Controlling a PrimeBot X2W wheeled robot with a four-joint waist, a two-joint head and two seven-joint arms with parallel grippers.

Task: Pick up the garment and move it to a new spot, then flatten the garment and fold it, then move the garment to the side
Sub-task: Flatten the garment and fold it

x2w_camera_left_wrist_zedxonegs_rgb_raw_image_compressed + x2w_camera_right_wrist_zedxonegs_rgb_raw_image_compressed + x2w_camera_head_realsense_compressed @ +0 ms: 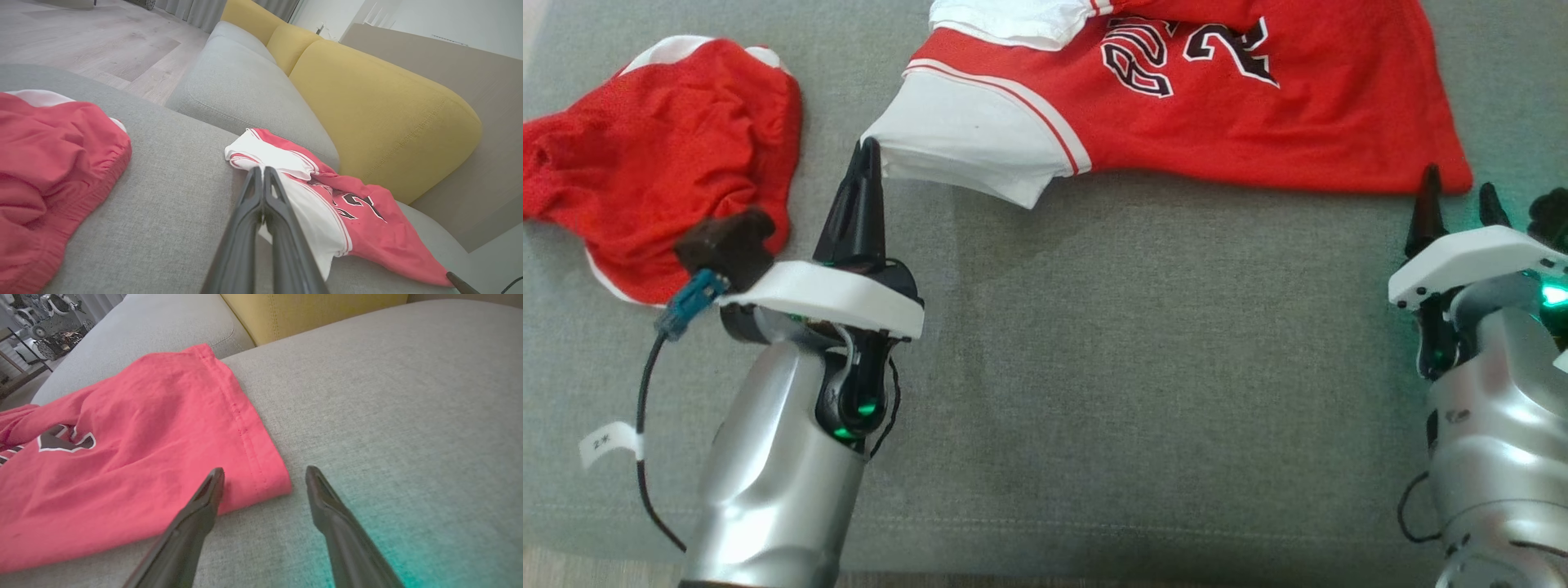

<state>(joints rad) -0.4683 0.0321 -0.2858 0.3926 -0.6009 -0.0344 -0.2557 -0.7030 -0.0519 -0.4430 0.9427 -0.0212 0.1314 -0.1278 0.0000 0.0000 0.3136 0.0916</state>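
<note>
Jersey of red fabric with white sleeves and black, white-edged numerals (pixel 1217 122) lies rumpled on the grey woven sofa seat (pixel 1135 367), towards the back of the cushion, with the yellow backrest cushions (pixel 384 122) behind it. Its near white sleeve is doubled over and the body is creased, so by my reckoning the flattening is not finished, and folding it and moving it aside are both still to do. Whether this is already its new spot I cannot tell.

A second piece, crumpled red mesh shorts with white trim (pixel 670 155), sits well apart on my left. I take it to be no part of this step.

My left gripper (pixel 870 151) is clenched tight, and its tips pinch the edge of the near white sleeve. My right gripper (pixel 1459 186) stands spread wide and empty, with one finger over the jersey's red hem corner and the other over bare cushion, so it seems poised to take that corner.

Hard to make out:
- The head view cuts off the jersey's upper part, along with the tops of the numerals.
- The printing on the small white label on my left arm's cable is too small to read.
</note>
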